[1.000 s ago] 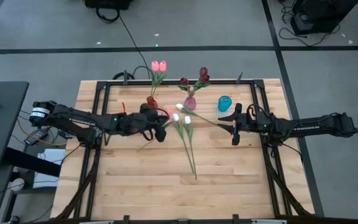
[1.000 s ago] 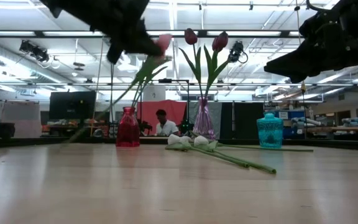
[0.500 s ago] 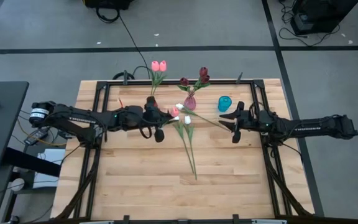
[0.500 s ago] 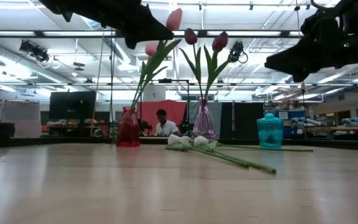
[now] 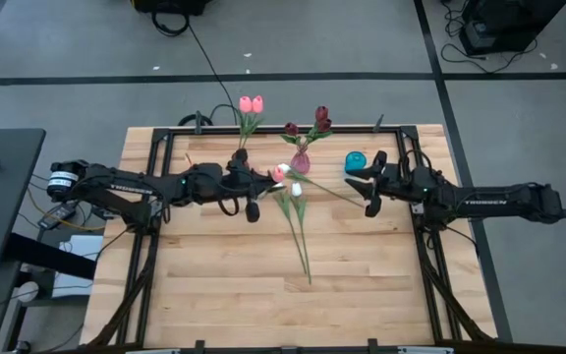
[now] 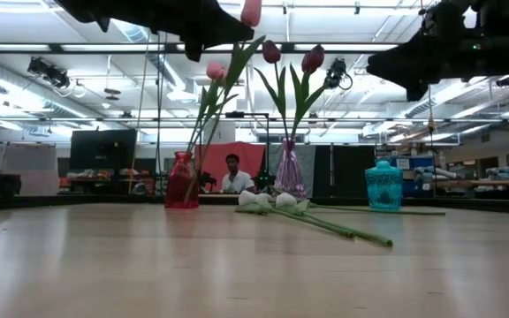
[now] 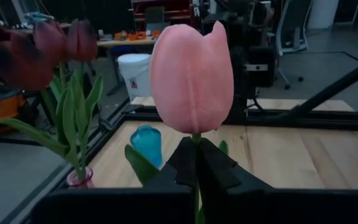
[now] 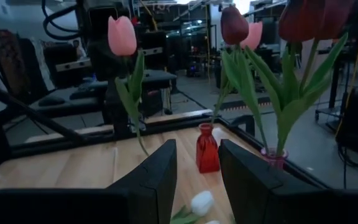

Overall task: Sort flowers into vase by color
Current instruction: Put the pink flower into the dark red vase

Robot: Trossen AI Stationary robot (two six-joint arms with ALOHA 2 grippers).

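My left gripper (image 5: 263,180) is shut on a pink tulip (image 7: 191,78), held upright just near of the red vase (image 5: 239,160). That vase holds two pink tulips (image 5: 252,103). The purple vase (image 5: 301,162) holds dark red tulips (image 5: 320,117). Three white tulips (image 5: 288,186) lie flat on the table. My right gripper (image 5: 360,189) hovers open near the teal vase (image 5: 356,161), touching nothing. Whether the held stem's lower end is inside the red vase (image 6: 181,181) cannot be told. My left gripper pinches the pink tulip's stem (image 7: 196,146) just below the head, between its two fingertips. The fingers come level from the table's left and lie across the stem. The tulip is lifted, upright, head (image 6: 251,11) above the fingers, stem and leaves (image 6: 224,79) hanging toward the red vase.
The white tulips' stems (image 5: 303,251) run toward the near edge across the table's middle. The teal vase (image 6: 383,185) stands right of the purple vase (image 6: 288,177). Bare wood lies near of the arms. A person (image 6: 231,173) sits in the room beyond.
My left gripper has risen and moved a little toward the far edge and the right, tipping the pink tulip from slanting to upright; its head rose and its lower stem swung over to the red vase. My right gripper has shifted slightly left and toward the far edge.
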